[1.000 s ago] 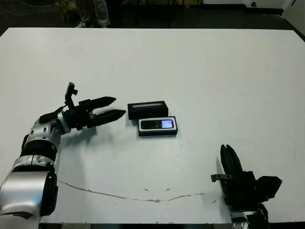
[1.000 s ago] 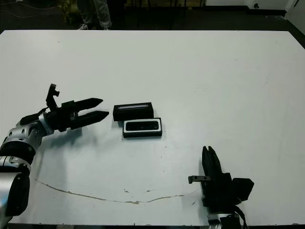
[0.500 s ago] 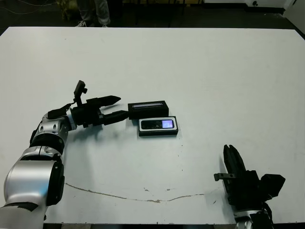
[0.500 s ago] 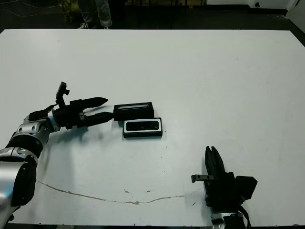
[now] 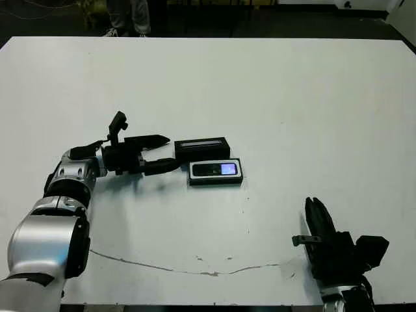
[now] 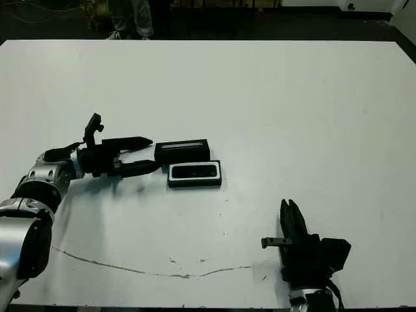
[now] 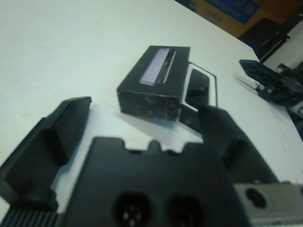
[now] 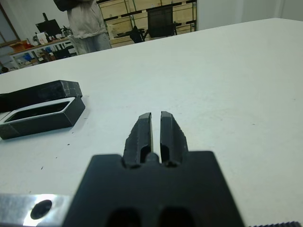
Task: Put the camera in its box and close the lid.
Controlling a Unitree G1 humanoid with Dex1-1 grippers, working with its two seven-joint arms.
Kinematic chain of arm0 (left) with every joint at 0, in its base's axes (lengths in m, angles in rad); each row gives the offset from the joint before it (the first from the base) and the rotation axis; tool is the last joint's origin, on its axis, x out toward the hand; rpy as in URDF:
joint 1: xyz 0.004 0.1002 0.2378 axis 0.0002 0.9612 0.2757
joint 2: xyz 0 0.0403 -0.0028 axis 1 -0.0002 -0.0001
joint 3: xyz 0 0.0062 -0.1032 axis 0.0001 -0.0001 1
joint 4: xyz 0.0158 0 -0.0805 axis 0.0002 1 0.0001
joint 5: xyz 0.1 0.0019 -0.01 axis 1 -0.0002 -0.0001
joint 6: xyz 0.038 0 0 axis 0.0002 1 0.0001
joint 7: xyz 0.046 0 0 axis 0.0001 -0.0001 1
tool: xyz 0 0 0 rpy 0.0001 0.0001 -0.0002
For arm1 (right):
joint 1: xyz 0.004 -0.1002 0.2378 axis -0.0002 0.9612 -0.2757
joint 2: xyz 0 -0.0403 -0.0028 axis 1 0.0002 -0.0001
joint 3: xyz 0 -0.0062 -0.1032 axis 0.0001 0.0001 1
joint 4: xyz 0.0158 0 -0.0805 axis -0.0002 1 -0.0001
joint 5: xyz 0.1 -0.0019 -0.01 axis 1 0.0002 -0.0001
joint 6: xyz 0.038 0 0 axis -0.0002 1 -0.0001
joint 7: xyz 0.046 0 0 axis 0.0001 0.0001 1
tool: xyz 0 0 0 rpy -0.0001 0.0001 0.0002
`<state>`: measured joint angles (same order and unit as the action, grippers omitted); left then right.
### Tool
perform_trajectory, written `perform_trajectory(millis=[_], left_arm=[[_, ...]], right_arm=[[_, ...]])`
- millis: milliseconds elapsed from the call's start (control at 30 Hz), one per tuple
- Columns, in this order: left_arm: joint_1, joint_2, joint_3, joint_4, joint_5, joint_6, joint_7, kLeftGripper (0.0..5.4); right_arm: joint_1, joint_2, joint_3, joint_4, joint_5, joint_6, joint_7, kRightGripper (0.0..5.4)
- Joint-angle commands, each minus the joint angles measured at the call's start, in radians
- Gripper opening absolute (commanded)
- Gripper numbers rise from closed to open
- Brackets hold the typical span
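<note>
Black and slim, the flat rectangular camera (image 5: pixel 215 169) already lies in its shallow white-lined box (image 5: pixel 216 180) on the white counter (image 5: pixel 292 117), while the empty, wide-open left gripper (image 5: pixel 167 153) nears the adjacent grey-striped black lid (image 5: pixel 201 149) (right gripper (image 8: pixel 155 128) closed, idle).

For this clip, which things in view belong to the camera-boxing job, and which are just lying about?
Part of the job:
- camera, lying in the box
- box, open
- lid, on the table just behind the box
- left gripper, open, at the lid's end

Just there:
- right gripper, shut, idle at the near edge
- table
- person beyond the table
</note>
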<state>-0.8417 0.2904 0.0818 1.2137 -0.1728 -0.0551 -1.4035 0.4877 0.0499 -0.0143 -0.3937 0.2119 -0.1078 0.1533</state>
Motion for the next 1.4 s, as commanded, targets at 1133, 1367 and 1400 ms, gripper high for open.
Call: perform_trajectory(millis=[1133,1367,1400], left_arm=[[-0.031,-0.056,-0.032,0.038,0.062,-0.030,0.041,5.39],[-0.045,-0.082,0.018,0.065,0.011,0.133,0.040,5.01],[-0.048,-0.085,0.027,0.069,0.002,0.169,0.044,4.79]], right_arm=[[0.046,-0.016,-0.038,0.016,0.033,0.029,0.011,0.00],[0.053,-0.013,-0.033,0.007,0.023,0.032,0.000,0.00],[0.053,-0.013,-0.033,0.008,0.024,0.031,0.000,0.00]])
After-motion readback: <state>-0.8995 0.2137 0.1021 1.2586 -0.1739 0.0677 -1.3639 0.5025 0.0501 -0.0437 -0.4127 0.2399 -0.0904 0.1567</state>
